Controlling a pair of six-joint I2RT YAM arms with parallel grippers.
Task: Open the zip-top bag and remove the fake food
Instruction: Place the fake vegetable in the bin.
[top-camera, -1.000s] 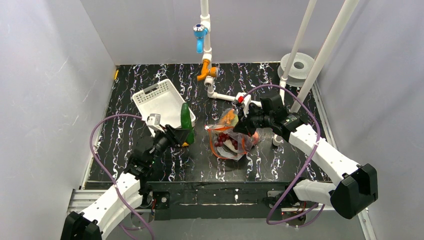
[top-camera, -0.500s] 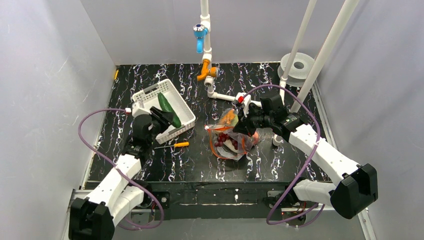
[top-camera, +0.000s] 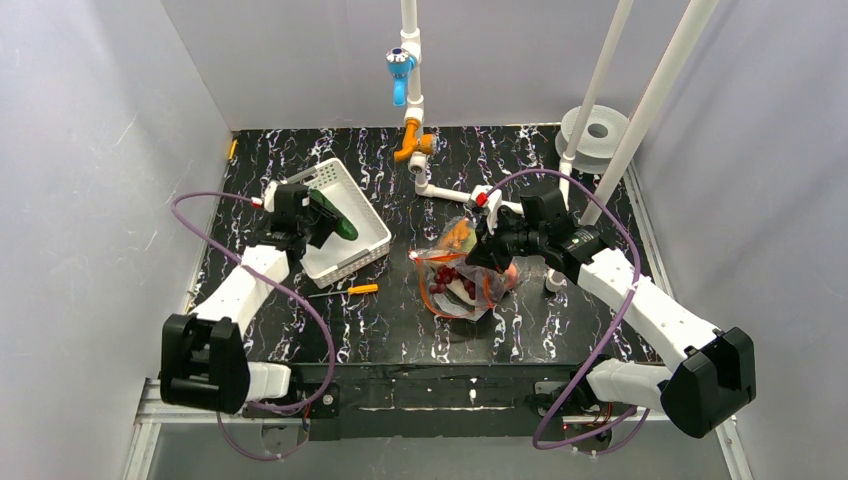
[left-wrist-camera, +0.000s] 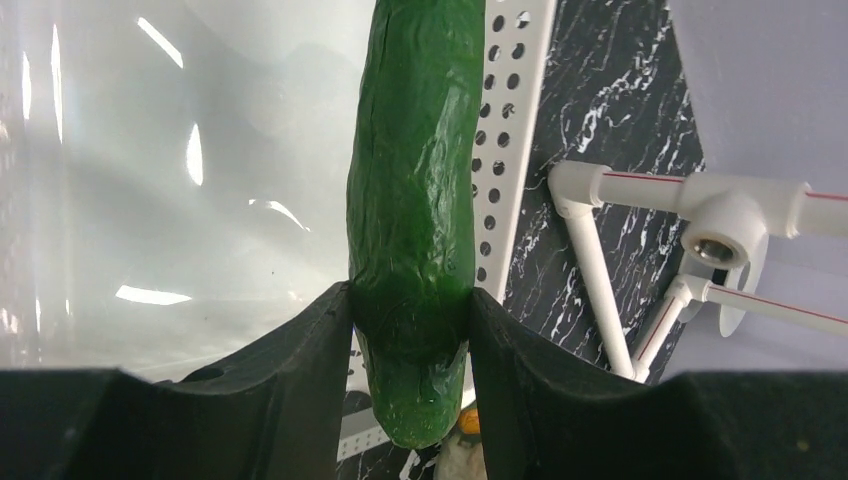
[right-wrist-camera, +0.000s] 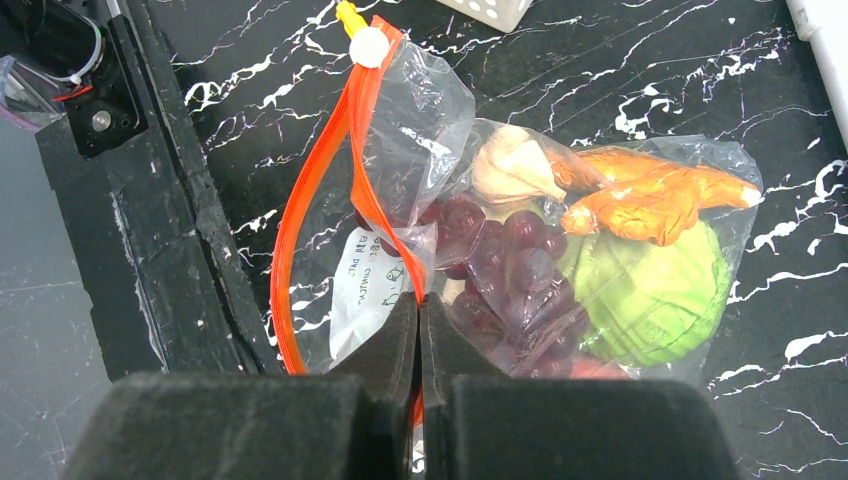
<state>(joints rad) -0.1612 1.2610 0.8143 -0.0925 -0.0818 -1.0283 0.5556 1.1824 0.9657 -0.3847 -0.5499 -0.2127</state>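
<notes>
The zip-top bag (top-camera: 462, 270) is seen at the centre of the top view, lying on the black marbled worktop (top-camera: 400, 325), its orange-red zip strip (right-wrist-camera: 284, 260) parted and the mouth gaping toward the lower left of the right wrist view. One edge of that mouth is pinched between the shut fingers of the right end effector (right-wrist-camera: 420, 315). Inside, the grapes (right-wrist-camera: 510, 265), the green round vegetable (right-wrist-camera: 650, 295), the orange piece (right-wrist-camera: 650, 200) and a white piece (right-wrist-camera: 510, 165) are packed together. The cucumber (left-wrist-camera: 415, 200) is already out. It is clamped near its lower end by the left end effector (left-wrist-camera: 408, 305), over the white basket (top-camera: 350, 258) at the upper left. Unloading is judged to be the step in hand. Next, a release of the cucumber into the basket is called for, then a reach back to the bag for another piece
</notes>
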